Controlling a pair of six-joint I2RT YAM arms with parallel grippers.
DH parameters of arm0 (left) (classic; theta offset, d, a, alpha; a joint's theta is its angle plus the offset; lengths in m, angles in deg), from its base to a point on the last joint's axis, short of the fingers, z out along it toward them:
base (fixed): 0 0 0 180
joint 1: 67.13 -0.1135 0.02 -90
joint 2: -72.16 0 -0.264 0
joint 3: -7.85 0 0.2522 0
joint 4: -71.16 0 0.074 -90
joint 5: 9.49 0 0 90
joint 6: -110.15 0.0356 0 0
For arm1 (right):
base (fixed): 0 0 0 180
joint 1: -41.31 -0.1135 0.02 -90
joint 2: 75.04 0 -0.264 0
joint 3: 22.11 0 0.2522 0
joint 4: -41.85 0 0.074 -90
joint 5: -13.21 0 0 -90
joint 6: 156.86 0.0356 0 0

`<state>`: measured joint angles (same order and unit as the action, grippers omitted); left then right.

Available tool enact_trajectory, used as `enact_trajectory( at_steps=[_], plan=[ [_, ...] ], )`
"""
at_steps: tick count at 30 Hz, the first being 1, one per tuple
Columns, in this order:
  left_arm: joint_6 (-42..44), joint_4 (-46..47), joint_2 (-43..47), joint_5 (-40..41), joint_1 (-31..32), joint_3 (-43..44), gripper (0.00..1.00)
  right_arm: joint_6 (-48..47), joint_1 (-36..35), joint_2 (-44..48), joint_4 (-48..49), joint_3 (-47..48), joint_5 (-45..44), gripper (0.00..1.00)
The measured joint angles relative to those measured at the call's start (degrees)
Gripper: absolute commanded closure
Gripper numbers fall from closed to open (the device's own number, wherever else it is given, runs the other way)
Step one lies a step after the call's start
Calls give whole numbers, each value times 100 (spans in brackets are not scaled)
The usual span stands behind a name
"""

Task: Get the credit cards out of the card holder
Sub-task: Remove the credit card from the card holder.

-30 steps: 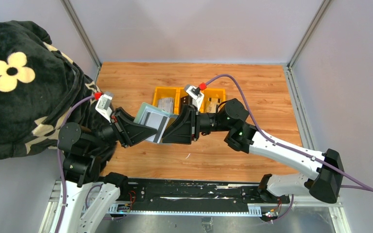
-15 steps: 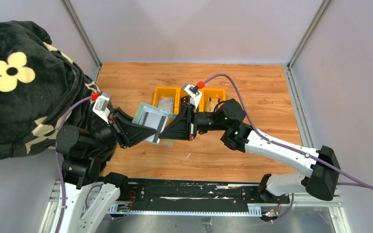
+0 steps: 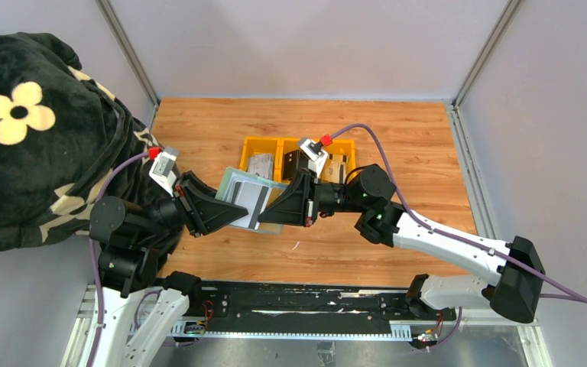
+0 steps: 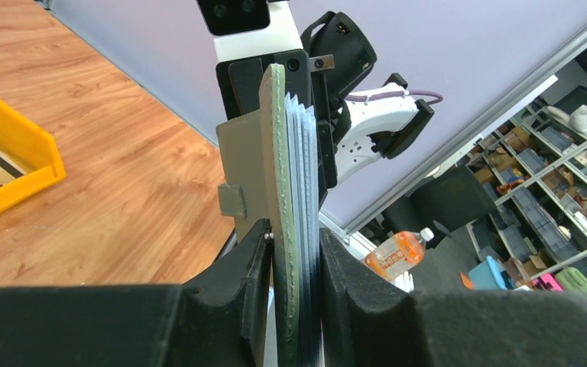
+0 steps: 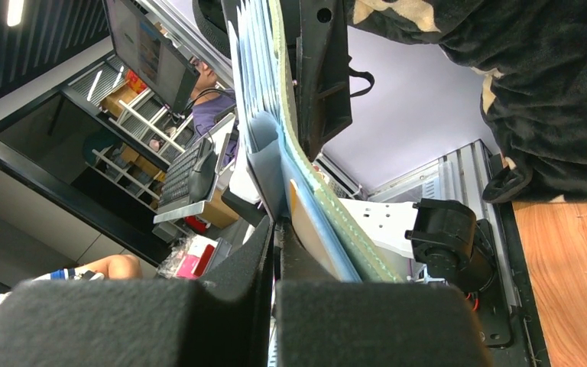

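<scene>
Your left tool (image 3: 228, 208) is clamped on the holder (image 3: 230, 178), which hangs above the desk (image 3: 420, 153) at mid-frame in the top view, just below the yellow tray (image 3: 263, 143). Your right tool (image 3: 269, 215) meets it from the right, jaws pressed fully together on the edge of a grey card (image 5: 264, 164) among the pockets. In the left wrist view the holder stands upright, edge-on, between the fingers (image 4: 248, 264).
</scene>
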<state>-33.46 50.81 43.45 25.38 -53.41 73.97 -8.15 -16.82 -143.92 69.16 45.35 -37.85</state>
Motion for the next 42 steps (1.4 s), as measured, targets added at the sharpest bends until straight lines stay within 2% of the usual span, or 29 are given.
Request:
enact_trajectory(
  at_steps=[4, 14, 15, 16, 18, 20, 24, 29, 37, 39, 40, 42],
  plan=[
    [-2, 0, 0, 2, 2, 4, 79, -17, 2, 37, -17, -9, -2, 100],
    [-2, 4, -4, 11, 2, 107, 77, -61, 4, 254, -28, -168, -2, 100],
    [-2, 4, -4, 7, 2, 122, 77, -61, 4, 282, -28, -190, -2, 93],
    [-2, 4, -4, 7, 2, 131, 77, -59, 4, 291, -26, -192, -2, 82],
    [0, 7, -4, 13, 2, 133, 77, -13, 4, 286, -20, -192, -4, 68],
    [4, 2, -7, 26, 2, 133, 77, 17, 2, 264, 31, -190, -2, 61],
    [44, 0, -7, 96, 0, 133, 77, 136, 2, 177, 280, -177, 4, 56],
    [98, -11, -7, 157, -2, 133, 77, 219, 2, 7, 442, -33, 2, 58],
    [223, -136, 72, 251, -2, 129, 76, 393, 4, -254, 680, 127, 7, 70],
    [267, -162, 125, 297, -4, 129, 68, 487, 4, -332, 820, 129, 13, 74],
    [282, -173, 151, 317, -9, 129, 61, 551, 4, -380, 911, 129, 28, 78],
    [317, -170, 190, 317, -9, 122, 54, 675, 4, -490, 1084, 133, 26, 88]
  ],
)
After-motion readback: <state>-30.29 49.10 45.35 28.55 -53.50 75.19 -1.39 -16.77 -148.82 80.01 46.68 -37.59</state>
